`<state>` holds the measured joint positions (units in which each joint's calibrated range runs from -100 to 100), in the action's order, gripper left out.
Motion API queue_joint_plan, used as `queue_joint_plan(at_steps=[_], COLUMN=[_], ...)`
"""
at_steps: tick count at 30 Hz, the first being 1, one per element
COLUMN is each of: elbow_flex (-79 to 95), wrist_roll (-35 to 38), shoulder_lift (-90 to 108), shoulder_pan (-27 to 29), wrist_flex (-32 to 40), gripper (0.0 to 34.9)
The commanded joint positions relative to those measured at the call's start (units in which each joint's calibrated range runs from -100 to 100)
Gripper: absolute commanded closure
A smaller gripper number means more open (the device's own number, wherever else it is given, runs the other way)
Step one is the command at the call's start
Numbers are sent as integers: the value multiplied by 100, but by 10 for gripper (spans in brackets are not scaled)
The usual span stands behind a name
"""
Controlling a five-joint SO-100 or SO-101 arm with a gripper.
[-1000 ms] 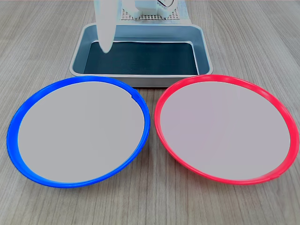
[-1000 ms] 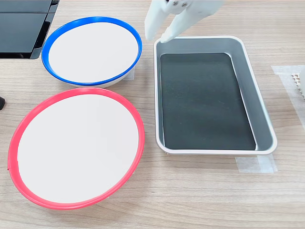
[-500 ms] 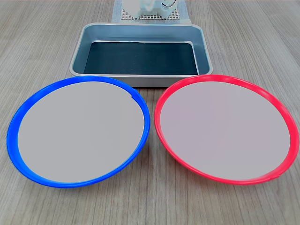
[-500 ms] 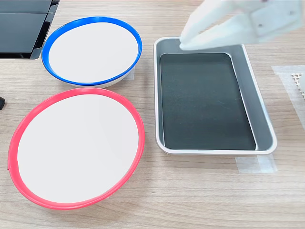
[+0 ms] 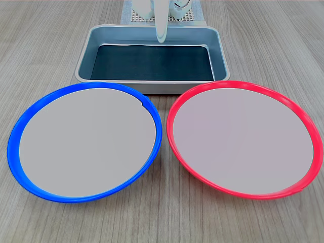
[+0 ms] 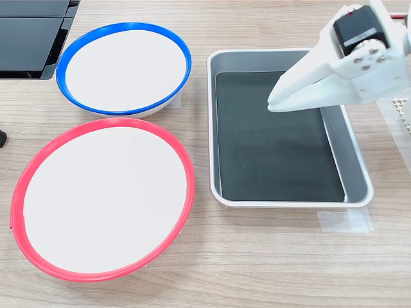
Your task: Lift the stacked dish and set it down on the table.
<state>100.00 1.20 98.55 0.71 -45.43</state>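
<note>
The blue-rimmed dish (image 5: 83,142) was seen resting flat on the table (image 5: 45,45), just beside the tray (image 6: 359,173). The gripper (image 6: 273,102), nearly closed and empty, was held above the tray, the dish apparently being already placed.

you've got nothing to read here: no text, label, brand mark, number or sign shows in either exterior view.
</note>
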Motion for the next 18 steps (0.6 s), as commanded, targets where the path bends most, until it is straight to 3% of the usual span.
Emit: queue_joint_plan(at_steps=[1, 18], elbow_flex=[0, 0], wrist_roll=[-15, 44], shoulder_lift=[51, 51], shoulder_pan=[132, 28], wrist_flex=[-199, -199], gripper=[349, 346])
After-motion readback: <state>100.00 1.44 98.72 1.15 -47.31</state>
